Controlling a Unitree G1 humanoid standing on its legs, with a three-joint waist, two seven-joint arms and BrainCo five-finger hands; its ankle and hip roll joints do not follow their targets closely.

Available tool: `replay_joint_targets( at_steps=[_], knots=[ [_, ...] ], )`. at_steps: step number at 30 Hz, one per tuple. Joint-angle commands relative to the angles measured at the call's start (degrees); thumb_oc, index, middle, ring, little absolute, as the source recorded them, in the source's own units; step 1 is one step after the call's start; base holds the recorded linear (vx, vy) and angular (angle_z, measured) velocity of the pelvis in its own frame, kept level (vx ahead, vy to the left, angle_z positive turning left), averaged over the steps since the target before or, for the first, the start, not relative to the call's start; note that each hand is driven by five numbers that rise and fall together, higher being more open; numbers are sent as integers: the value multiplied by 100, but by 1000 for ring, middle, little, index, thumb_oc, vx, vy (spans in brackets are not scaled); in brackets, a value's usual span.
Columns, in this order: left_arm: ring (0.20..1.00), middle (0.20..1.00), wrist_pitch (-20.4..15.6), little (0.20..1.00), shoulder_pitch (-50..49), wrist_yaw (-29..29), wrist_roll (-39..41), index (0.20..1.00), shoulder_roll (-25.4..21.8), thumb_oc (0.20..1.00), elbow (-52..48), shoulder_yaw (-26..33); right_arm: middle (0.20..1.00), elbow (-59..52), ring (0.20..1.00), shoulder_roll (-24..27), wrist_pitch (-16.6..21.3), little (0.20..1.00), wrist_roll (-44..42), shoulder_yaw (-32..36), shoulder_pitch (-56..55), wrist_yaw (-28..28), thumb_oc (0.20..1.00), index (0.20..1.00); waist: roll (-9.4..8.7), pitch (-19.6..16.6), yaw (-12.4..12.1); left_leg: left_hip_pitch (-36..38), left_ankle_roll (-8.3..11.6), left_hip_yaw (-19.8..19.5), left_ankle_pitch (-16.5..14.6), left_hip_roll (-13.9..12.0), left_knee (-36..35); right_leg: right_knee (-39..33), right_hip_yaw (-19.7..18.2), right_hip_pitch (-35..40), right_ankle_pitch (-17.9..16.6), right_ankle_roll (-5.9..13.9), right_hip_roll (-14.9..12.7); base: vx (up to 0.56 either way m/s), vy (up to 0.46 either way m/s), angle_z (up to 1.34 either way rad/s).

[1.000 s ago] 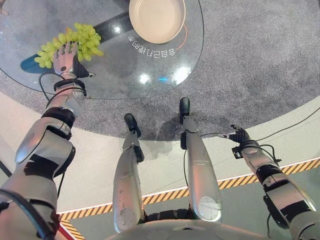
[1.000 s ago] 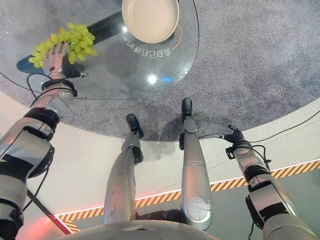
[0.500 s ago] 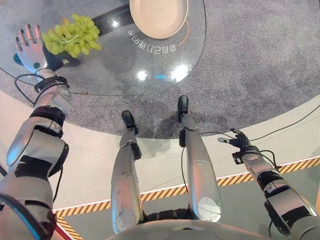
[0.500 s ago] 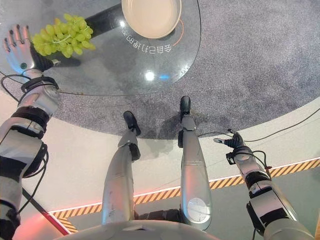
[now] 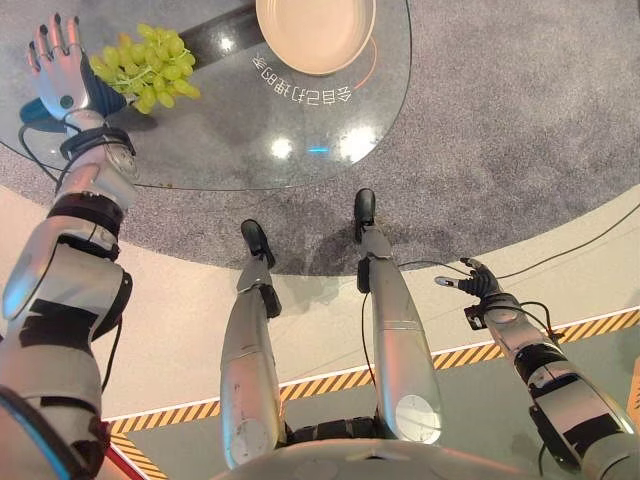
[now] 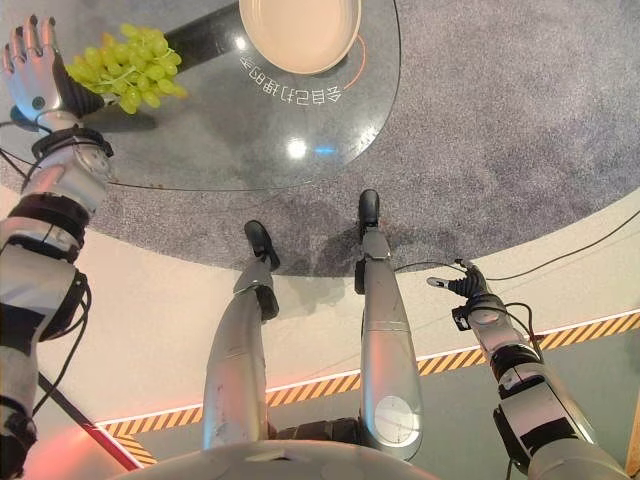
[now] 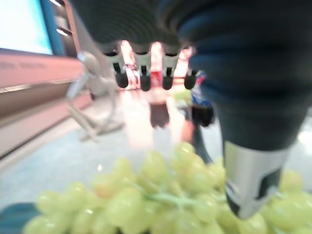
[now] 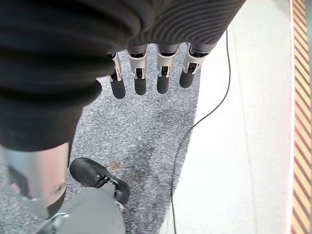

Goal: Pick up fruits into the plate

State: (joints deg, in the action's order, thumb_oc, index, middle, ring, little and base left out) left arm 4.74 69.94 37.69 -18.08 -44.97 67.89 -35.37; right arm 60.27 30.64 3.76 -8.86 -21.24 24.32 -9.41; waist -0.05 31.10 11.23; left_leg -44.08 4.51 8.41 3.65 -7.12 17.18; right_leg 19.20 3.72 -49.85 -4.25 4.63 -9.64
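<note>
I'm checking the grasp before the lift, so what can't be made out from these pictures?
- Left robot hand: thumb hidden behind the grapes in both eye views; contact unclear.
- Grapes: blurred close-up in the left wrist view; stem not traceable.
- Plate: far rim cut off by the top edge.
- Glass table: left side cut off.

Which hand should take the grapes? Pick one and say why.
Left. The left hand is open right beside the grapes on the glass table. The right hand hangs low over the floor, far from the table and the plate.
</note>
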Motion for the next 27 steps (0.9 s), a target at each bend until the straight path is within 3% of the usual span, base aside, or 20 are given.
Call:
replay_joint_targets(
  at_steps=[1, 3, 4, 7, 13, 16, 20, 27],
  knots=[
    [1000, 1000, -38, 1000, 203, -646, 27, 1000, -508, 1000, 228, -109, 1000, -249, 1000, 324, -10, 1000, 94, -148, -496, -29, 1000, 1000, -139, -131, 100, -234, -131, 153, -797, 454, 756, 181, -194, 95, 451, -78, 481, 12, 67, -4],
    [1000, 1000, 92, 1000, 300, -1197, 247, 1000, -535, 1000, 297, -265, 1000, -356, 1000, 383, -22, 1000, 96, -135, -515, -10, 1000, 1000, -138, -131, 139, -222, -131, 191, -790, 463, 734, 113, -197, 102, 405, -62, 469, 45, 57, -4],
    [1000, 1000, 165, 1000, 303, -1467, 414, 1000, -527, 1000, 370, -347, 1000, -412, 1000, 407, -37, 1000, 107, -136, -546, -6, 1000, 1000, -114, -131, 137, -117, -87, 148, -993, 447, 792, 159, -211, 204, 574, -19, 489, 81, 66, -3],
    [1000, 1000, 189, 1000, 399, -1913, 561, 1000, -573, 1000, 568, -477, 1000, -501, 1000, 495, -4, 1000, 113, -108, -586, 19, 1000, 1000, -118, -131, 179, -103, -87, 189, -1007, 433, 802, 121, -215, 219, 552, -3, 474, 34, 46, -6],
    [1000, 1000, 454, 1000, 298, -3646, 685, 1000, -633, 1000, 932, -705, 1000, -760, 1000, 691, 23, 1000, 60, 16, -670, -1, 1000, 1000, -126, -131, 251, -81, -91, 228, -973, 446, 731, -31, -273, 228, 429, 24, 490, 2, 9, -2],
    [1000, 1000, 722, 1000, 222, -4183, 634, 1000, -608, 1000, 1046, -699, 1000, -905, 1000, 752, 49, 1000, -3, 72, -693, -27, 1000, 1000, -144, -131, 269, -107, -98, 213, -966, 444, 710, -66, -301, 205, 404, 28, 510, 0, 0, 0],
    [1000, 1000, 1045, 1000, 120, -4116, 608, 1000, -605, 1000, 1114, -599, 1000, -1235, 1000, 827, -1, 1000, -87, 92, -694, -45, 1000, 1000, -203, -131, 276, -145, -113, 166, -972, 444, 707, -103, -320, 182, 373, 24, 545, 0, 0, 0],
    [1000, 1000, 1495, 1000, 76, -2824, -406, 1000, -703, 1000, 1366, -568, 1000, -1703, 1000, 917, 25, 1000, -392, 81, -615, 2, 1000, 1000, -387, -131, 286, -277, -87, 99, -976, 393, 742, -195, -304, 131, 292, 19, 593, -16, -45, 0]
  ],
)
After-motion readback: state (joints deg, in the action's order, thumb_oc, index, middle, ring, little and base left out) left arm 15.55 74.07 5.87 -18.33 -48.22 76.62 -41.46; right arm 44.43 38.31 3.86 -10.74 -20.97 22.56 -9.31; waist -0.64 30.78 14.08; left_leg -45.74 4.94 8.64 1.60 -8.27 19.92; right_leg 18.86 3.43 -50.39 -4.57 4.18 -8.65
